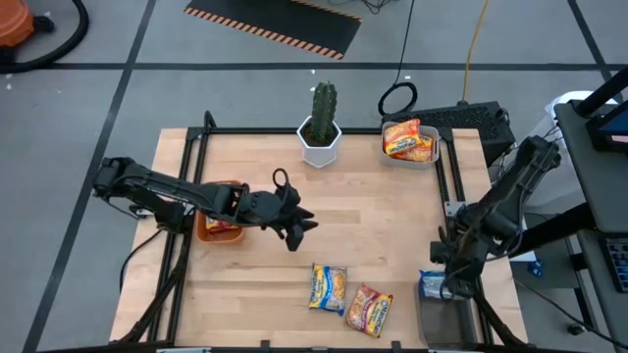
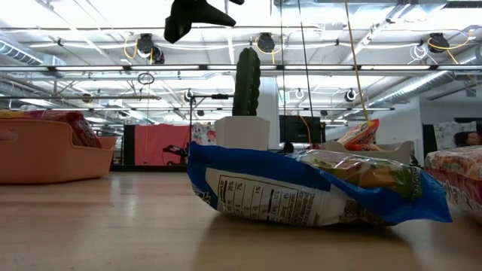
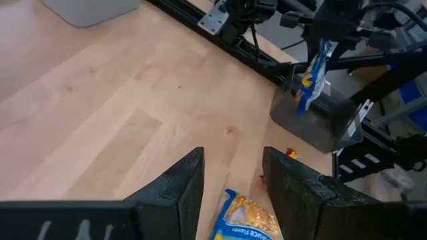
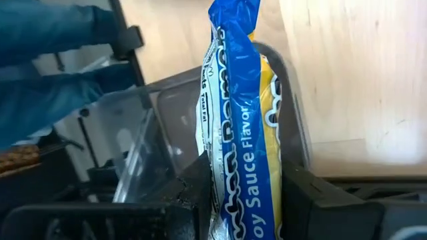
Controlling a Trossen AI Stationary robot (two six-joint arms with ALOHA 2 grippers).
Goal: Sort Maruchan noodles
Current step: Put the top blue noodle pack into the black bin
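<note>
Two Maruchan noodle packets lie flat near the table's front edge: a blue-yellow packet (image 1: 329,287) (image 2: 316,188) and a red-orange packet (image 1: 369,309). My left gripper (image 1: 299,227) (image 3: 233,160) hovers open above the table, just left of and beyond them, with nothing between its fingers. My right gripper (image 1: 444,284) (image 4: 243,173) is shut on another blue packet (image 4: 240,100) (image 3: 312,73) over the clear bin (image 1: 446,319) (image 4: 160,127) at the front right corner. My right gripper pinches the blue packet's two flat faces (image 4: 243,200) between its two fingers, near the packet's upper end. The fingers slant down from above. The packet hangs edge-on below them, its free end (image 3: 304,103) just over the bin, clear of the table.
An orange bin (image 1: 218,227) (image 2: 45,150) holding a packet sits under the left arm. A grey bin (image 1: 410,147) with orange packets stands at the far right. A cactus in a white pot (image 1: 320,132) (image 2: 246,90) stands at the far middle. A black frame rims the table.
</note>
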